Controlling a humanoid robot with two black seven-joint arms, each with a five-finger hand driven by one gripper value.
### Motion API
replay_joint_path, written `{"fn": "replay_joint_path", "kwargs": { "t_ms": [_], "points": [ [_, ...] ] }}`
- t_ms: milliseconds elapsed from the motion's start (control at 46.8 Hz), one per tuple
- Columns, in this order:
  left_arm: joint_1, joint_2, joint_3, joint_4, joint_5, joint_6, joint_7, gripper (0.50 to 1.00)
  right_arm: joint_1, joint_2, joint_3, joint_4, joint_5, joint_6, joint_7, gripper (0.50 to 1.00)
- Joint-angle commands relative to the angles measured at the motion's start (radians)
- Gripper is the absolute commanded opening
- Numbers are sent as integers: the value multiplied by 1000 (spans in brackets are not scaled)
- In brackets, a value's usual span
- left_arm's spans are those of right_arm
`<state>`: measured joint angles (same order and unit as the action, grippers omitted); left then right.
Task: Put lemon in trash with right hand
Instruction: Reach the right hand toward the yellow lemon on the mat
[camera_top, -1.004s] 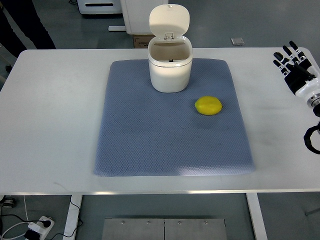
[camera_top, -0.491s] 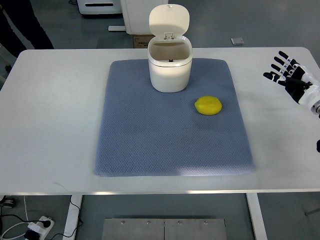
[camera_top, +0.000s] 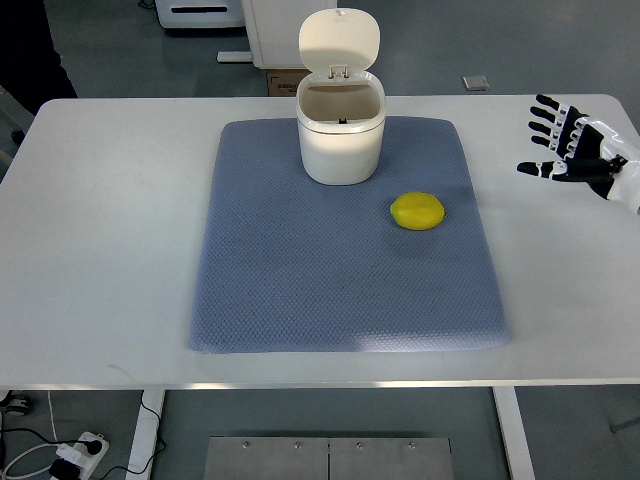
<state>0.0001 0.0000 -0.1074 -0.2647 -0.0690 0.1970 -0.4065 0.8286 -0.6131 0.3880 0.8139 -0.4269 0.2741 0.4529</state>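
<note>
Lemon (camera_top: 417, 211) on mat | right hand (camera_top: 572, 150) fingers spread, empty, well apart

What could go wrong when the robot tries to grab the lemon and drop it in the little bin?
The lemon is round and lies loose on the blue mat, so it might roll if the right hand, now open and off to the side, bumps it. The trash bin is small and light-looking, so a hand might knock it. Its opening is narrow, so a drop could miss.
</note>
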Motion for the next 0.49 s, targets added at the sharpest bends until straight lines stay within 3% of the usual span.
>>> {"fn": "replay_joint_path", "kwargs": {
  "t_ms": [0, 214, 278, 470],
  "points": [
    [0, 0, 0, 1, 0, 1, 0, 1000, 17, 7, -44, 19, -61, -70, 1, 991],
    [0, 0, 0, 1, 0, 1, 0, 1000, 139, 15, -277, 119, -124, -288, 27, 973],
    [0, 0, 0, 1, 0, 1, 0, 1000, 188, 18, -363, 140, -125, -320, 32, 947],
    [0, 0, 0, 1, 0, 1, 0, 1000, 270, 44, -488, 175, -125, -346, 36, 935]
  ]
}}
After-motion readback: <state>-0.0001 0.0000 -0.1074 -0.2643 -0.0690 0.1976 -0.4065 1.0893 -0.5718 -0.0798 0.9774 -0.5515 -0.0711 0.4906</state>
